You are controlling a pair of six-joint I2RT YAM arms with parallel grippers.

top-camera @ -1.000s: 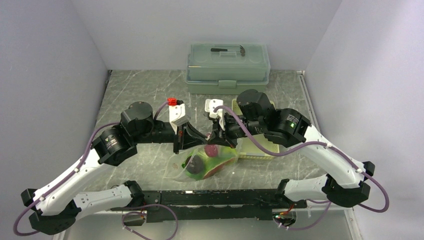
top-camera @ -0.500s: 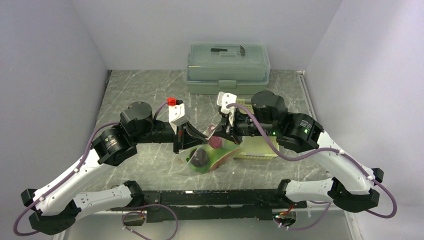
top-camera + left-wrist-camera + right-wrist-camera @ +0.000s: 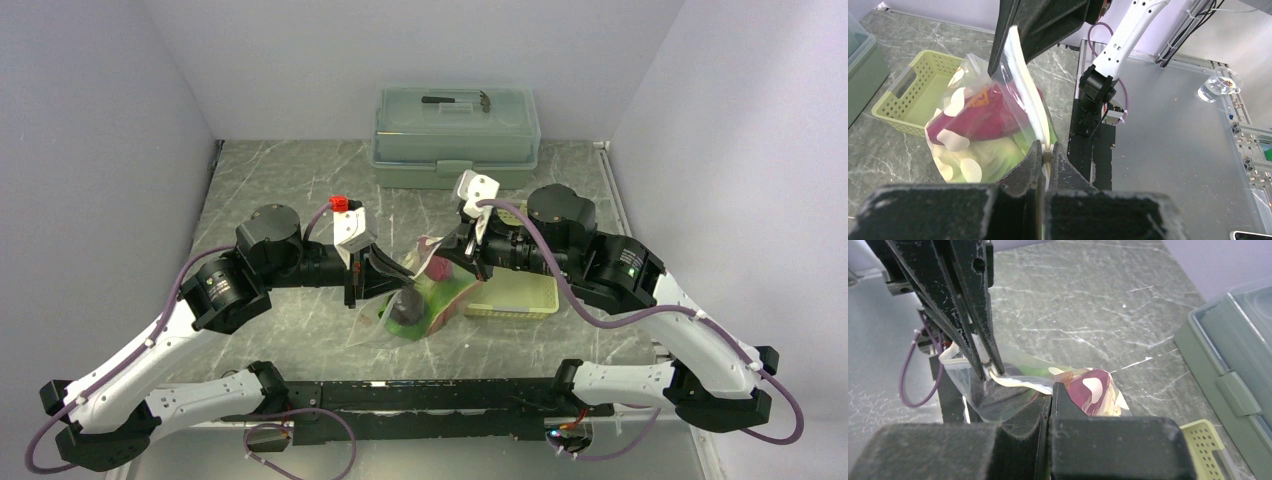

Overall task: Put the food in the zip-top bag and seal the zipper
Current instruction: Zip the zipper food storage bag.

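The zip-top bag [image 3: 428,297] hangs stretched between my two grippers above the table's middle, clear with white dots. Inside it lies the food: a magenta root [image 3: 982,118], green lettuce [image 3: 998,156] and a dark round piece [image 3: 404,311]. My left gripper [image 3: 1046,150] is shut on the zipper [image 3: 1024,87] partway along the bag's mouth. My right gripper [image 3: 1052,390] is shut on the same strip further along, a short span from the left gripper's fingers [image 3: 984,347]. In the top view the left gripper [image 3: 404,272] and right gripper [image 3: 440,262] stand close together.
A pale yellow-green perforated tray [image 3: 520,296] sits just right of the bag under the right arm. A lidded grey-green box [image 3: 456,125] stands at the back wall. A black rail [image 3: 420,396] runs along the table's near edge.
My right gripper has slid right and back along the bag's mouth, away from the left gripper. The bag has tilted up and shifted right with it. The left gripper has barely moved.
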